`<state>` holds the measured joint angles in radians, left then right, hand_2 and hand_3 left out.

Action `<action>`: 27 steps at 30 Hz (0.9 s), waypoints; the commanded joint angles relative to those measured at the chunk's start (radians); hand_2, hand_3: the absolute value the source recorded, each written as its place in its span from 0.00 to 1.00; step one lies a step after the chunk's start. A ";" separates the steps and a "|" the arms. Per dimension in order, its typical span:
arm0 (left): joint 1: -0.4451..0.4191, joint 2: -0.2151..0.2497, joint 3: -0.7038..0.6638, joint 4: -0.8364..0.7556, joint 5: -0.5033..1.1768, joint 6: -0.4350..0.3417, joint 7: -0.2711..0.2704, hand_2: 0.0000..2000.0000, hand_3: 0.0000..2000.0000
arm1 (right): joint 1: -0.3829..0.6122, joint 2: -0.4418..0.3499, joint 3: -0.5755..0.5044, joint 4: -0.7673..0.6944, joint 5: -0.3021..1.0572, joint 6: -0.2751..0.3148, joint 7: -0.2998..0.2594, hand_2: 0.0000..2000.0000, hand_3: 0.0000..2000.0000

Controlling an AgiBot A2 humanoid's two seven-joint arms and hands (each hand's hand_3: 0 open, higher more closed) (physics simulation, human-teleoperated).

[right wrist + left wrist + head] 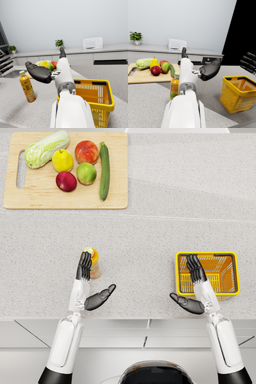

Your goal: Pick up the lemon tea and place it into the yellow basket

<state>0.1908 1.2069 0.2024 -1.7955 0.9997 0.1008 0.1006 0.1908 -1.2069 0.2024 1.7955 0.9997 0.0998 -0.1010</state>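
Standing upright on table (150, 238): lemon tea (93, 262), not yet grasped; left hand (88, 283) spread beside it, holding nothing; right hand (194, 287) spread over yellow basket (207, 255), empty; basket well apart from bottle; judged early stage: grasp, lift, transfer, placement all outstanding.

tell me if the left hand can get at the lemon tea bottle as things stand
Probably yes. The left hand is open right beside the lemon tea bottle, fingers alongside it and thumb spread away. The bottle stands upright on the bare counter with nothing around it; the yellow basket sits well off to the side.
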 commanded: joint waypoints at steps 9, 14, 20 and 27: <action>0.000 0.000 0.000 0.000 0.000 0.000 0.000 0.00 0.00 | 0.000 0.000 0.000 0.000 0.000 0.000 0.000 0.00 0.00; 0.025 0.019 -0.006 0.029 0.000 -0.049 -0.049 0.00 0.00 | 0.021 -0.015 0.011 -0.004 0.000 -0.028 0.029 0.00 0.00; 0.079 0.053 -0.110 0.144 0.088 -0.094 -0.094 0.00 0.00 | 0.081 -0.052 -0.119 -0.016 0.088 -0.090 0.091 0.00 0.00; 0.123 0.078 -0.106 0.419 0.338 -0.100 -0.100 0.00 0.00 | 0.075 -0.064 -0.189 0.006 0.338 -0.099 0.100 0.00 0.00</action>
<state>0.2862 1.2812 0.0867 -1.4731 1.3495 0.0005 0.0005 0.2661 -1.2724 0.0325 1.7871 1.3496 0.0007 -0.0007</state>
